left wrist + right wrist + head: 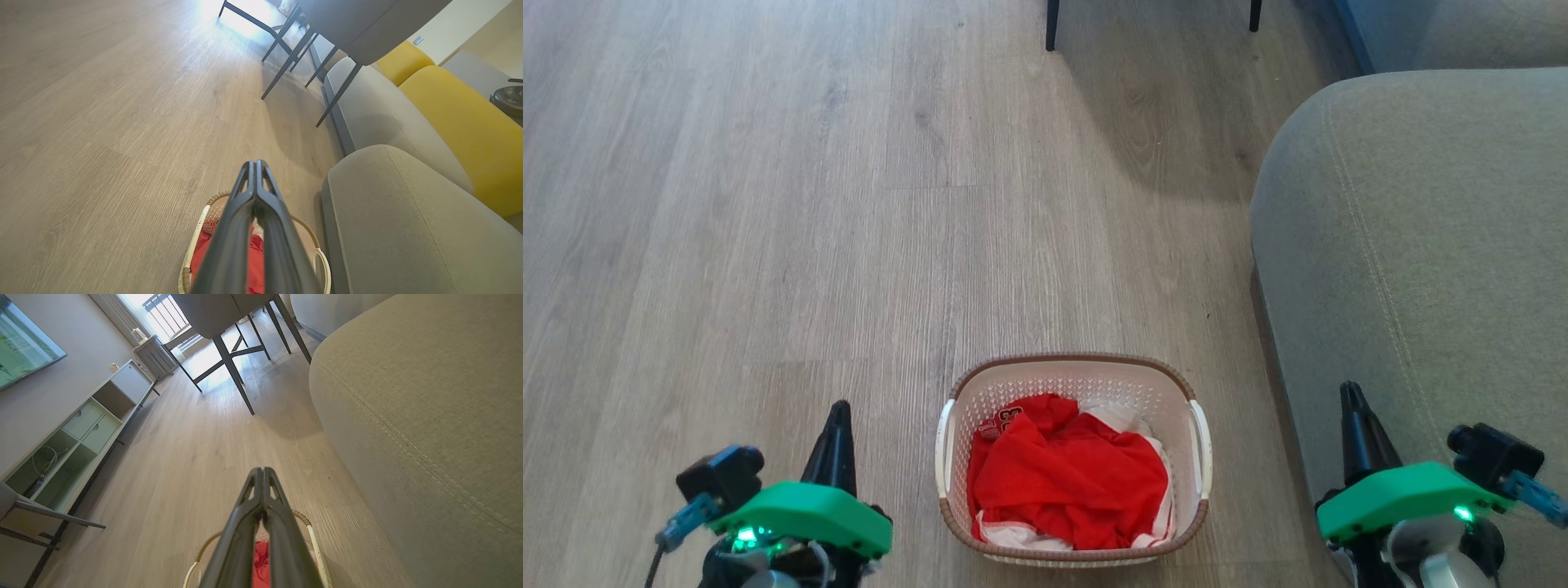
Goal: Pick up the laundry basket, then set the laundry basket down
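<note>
The left gripper (837,418) is seen at the near left, above the wooden floor (768,204). Its two dark fingers are pressed together tip to tip, and nothing is held between them. The right gripper (1352,404) is seen at the near right, against the rounded arm of a grey sofa (1421,245). It is likewise closed to a point and empty.

The laundry basket (1068,358) is set on the floor between the two grippers, near the robot and just left of the sofa. It is touched by neither gripper. It is a white perforated basket with a brown woven-look rim and a white handle on each side. Inside it, a crumpled red garment (1062,482) is heaped over some white cloth (1129,416).

At the far edge, two dark furniture legs (1052,24) are planted on the floor. In the left wrist view, yellow cushions (449,118) are shown along the sofa's back.
</note>
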